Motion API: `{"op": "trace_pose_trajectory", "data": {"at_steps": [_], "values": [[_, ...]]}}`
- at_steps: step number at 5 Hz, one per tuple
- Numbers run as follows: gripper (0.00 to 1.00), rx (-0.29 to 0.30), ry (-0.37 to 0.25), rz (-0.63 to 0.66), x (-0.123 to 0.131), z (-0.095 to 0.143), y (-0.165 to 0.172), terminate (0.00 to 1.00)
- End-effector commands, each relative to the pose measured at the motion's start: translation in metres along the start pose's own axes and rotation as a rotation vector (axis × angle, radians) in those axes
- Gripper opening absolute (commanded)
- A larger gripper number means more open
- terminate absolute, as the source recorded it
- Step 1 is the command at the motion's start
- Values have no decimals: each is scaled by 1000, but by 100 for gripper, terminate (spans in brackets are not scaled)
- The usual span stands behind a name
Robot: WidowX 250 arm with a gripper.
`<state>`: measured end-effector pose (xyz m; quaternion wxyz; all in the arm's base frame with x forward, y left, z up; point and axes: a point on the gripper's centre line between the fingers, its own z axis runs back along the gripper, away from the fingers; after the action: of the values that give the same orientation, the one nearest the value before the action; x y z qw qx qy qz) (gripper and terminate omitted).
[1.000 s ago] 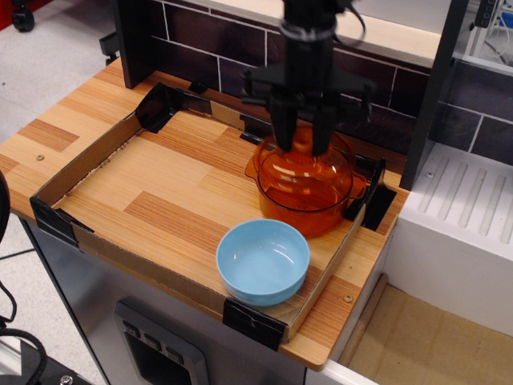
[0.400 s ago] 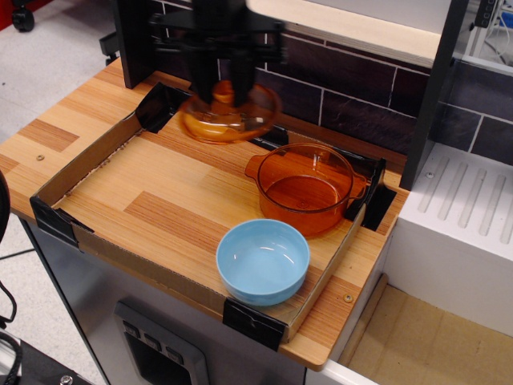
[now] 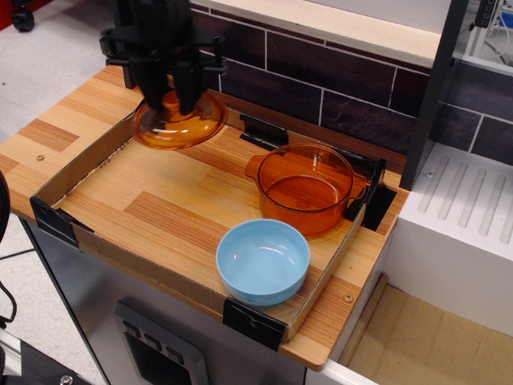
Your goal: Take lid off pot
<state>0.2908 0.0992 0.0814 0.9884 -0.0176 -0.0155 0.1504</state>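
While the gripper (image 3: pixel 170 95) clamps the lid (image 3: pixel 178 122) by its knob over the table's (image 3: pixel 168 196) back-left corner, the pot (image 3: pixel 304 187) sits uncovered, well apart. Lowering the lid level before letting go should prevent sliding or chipping.

Lid (image 3: pixel 178 122) carried farther left by end effector (image 3: pixel 169 98), at about the same height.
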Motion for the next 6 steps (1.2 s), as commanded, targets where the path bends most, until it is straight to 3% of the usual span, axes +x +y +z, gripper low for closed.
{"op": "trace_pose_trajectory", "data": {"at_steps": [1, 4, 5, 6], "values": [[0, 38, -78, 0, 20, -4, 19, 0], [0, 111, -81, 26, 35, -31, 30, 0], [100, 100, -82, 5, 32, -24, 27, 0], [100, 100, -87, -9, 31, -19, 26, 0]]}}
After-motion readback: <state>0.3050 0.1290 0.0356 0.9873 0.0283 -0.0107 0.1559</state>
